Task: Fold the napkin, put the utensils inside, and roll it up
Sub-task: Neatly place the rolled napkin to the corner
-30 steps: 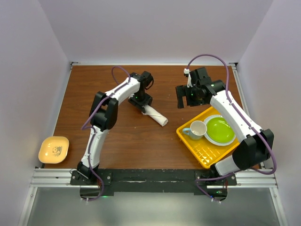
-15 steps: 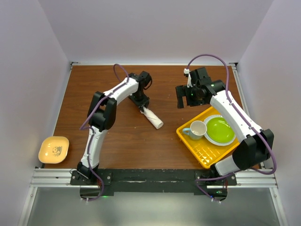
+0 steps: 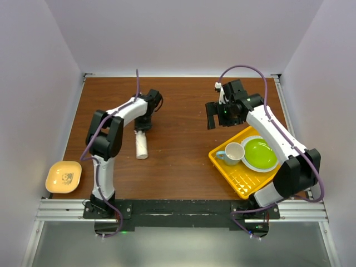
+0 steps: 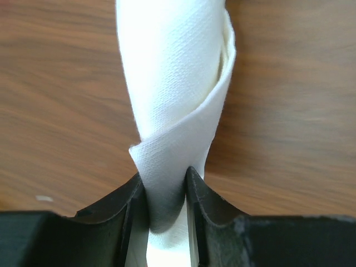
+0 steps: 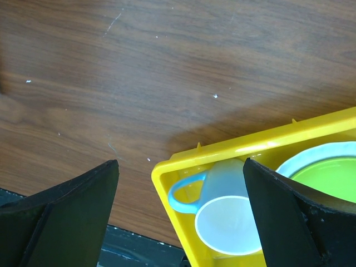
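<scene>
My left gripper was pinched narrow on one end of the napkin, and the wrist view showed both black fingers pressed into the white cloth with a fold squeezed between them. The napkin was rolled into a tight tube with one diagonal flap wrapped across the front. It lay flat on the wooden table and ran straight away from my fingers. From above, the left gripper sat over the far end of the napkin. The roll pointed toward the near edge of the table, left of centre and well apart from everything else. My right gripper hung above the table on the right half, jaws spread wide and holding nothing. Its wrist view looked down between the right gripper fingers onto bare wood and one corner of the yellow tray. In that tray stood a pale cup with a light blue handle, just beside a green plate that was cut off at the frame edge. The top view showed the yellow tray at the near right of the table, set at an angle, with the cup on its left side touching or almost touching the green plate; which, I could not tell. A small yellow bowl sat at the near left, on the wood.
</scene>
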Tool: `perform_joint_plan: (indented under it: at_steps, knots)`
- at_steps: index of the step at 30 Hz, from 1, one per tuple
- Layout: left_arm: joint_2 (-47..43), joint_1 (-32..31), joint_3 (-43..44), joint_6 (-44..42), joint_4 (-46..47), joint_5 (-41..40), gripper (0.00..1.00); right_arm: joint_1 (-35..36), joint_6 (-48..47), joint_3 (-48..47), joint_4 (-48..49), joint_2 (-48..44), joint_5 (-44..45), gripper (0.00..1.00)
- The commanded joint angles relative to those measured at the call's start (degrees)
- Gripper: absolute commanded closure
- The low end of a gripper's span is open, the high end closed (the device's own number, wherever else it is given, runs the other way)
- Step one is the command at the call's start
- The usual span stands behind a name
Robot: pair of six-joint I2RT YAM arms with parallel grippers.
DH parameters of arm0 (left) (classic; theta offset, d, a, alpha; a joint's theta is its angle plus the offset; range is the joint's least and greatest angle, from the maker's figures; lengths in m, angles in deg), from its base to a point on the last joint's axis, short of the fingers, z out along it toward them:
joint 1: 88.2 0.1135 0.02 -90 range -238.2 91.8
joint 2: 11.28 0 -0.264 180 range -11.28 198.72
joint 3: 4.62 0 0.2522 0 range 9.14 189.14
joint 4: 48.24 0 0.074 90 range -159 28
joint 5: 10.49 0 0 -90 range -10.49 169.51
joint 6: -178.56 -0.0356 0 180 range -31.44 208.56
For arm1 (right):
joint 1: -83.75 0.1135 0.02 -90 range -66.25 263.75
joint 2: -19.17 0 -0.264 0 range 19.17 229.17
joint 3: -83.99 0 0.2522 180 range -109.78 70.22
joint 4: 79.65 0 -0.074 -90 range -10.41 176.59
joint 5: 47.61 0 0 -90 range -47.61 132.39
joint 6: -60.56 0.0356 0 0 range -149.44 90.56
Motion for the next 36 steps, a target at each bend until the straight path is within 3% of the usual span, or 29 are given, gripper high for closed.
perform_joint_plan:
  at_steps: [1, 11, 17, 26, 28, 29, 36]
  knots:
    - [-3.28, 3.77, -8.24, -20.84, 7.98, -14.34, 0.66, 0.65, -0.06, -1.72, 0.33, 0.36, -2.27, 0.02]
    - [-10.48, 17.20, -24.50, -47.57, 29.23, -10.22, 0.66, 5.57, 0.38, -2.15, -2.04, 2.90, -2.88, 0.02]
    - [-8.92, 25.37, -22.32, -50.48, 31.81, -5.57, 0.63, 6.89, 0.38, -3.30, -2.58, 5.98, -3.32, 0.02]
    - [-2.14, 25.93, -16.08, -50.39, 28.91, -4.07, 0.62, 6.89, -0.06, -5.67, -3.89, 8.53, -3.32, 0.02]
    - [-1.96, 26.10, -15.28, -50.04, 28.38, -3.62, 0.58, 6.98, -0.33, -5.58, -4.07, 8.45, -3.15, 0.02]
    - [-2.05, 26.28, -15.11, -49.95, 28.12, -3.45, 0.51, 6.98, -0.33, -5.58, -4.16, 8.53, -3.06, 0.02]
    - [-4.42, 28.21, -15.55, -48.46, 27.50, -2.13, 0.36, 6.98, -0.68, -6.81, -4.60, 9.76, -2.27, 0.02]
